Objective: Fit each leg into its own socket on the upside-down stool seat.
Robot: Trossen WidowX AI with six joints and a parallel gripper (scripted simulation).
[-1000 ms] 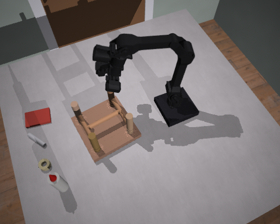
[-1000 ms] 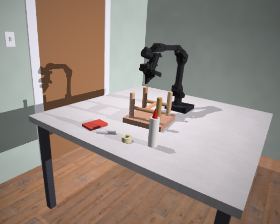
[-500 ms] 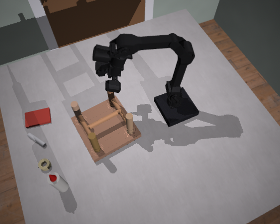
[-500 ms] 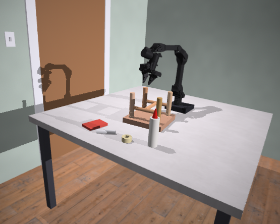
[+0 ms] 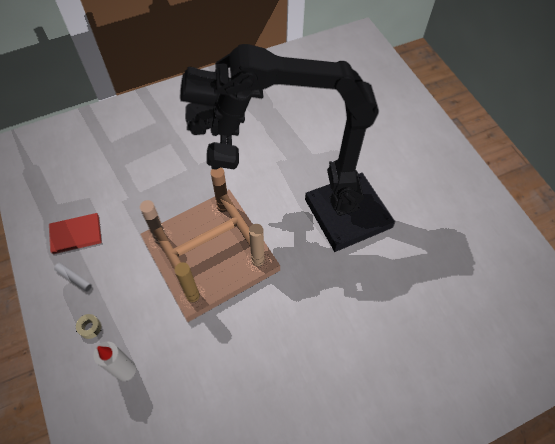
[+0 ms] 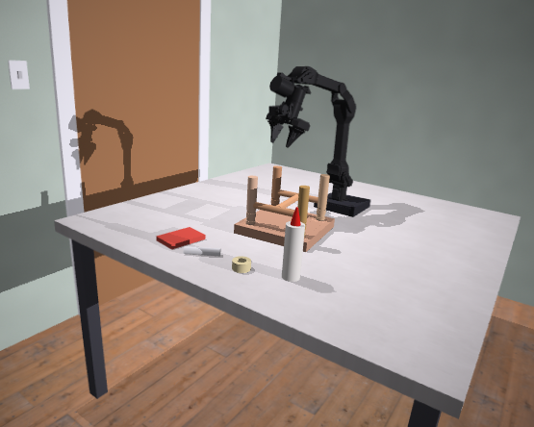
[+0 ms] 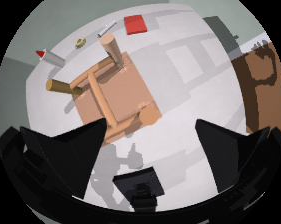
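The stool stands upside down with its wooden seat [image 5: 231, 286] [image 6: 315, 236] [image 7: 130, 90] flat on the table. Four legs stand upright on it: the far leg [image 5: 218, 183] [image 6: 276, 185], the left leg [image 5: 150, 216] [image 6: 252, 199], the right leg [image 5: 256, 243] [image 6: 323, 194] and the near leg [image 5: 186, 280] [image 6: 303, 201]. Rungs [image 5: 203, 237] join the legs. My gripper [image 5: 211, 141] [image 6: 284, 139] [image 7: 153, 123] is open and empty. It hangs above the far leg, well clear of its top, and touches nothing.
At the table's left lie a red block [image 5: 75, 232] [image 6: 181, 238], a grey cylinder [image 5: 73, 278] [image 6: 202, 251] and a tape roll [image 5: 86, 322] [image 6: 241, 263]. A white glue bottle [image 5: 116, 362] [image 6: 292, 250] stands there. My arm's base [image 5: 351, 212] [image 6: 347, 203] sits right of the stool.
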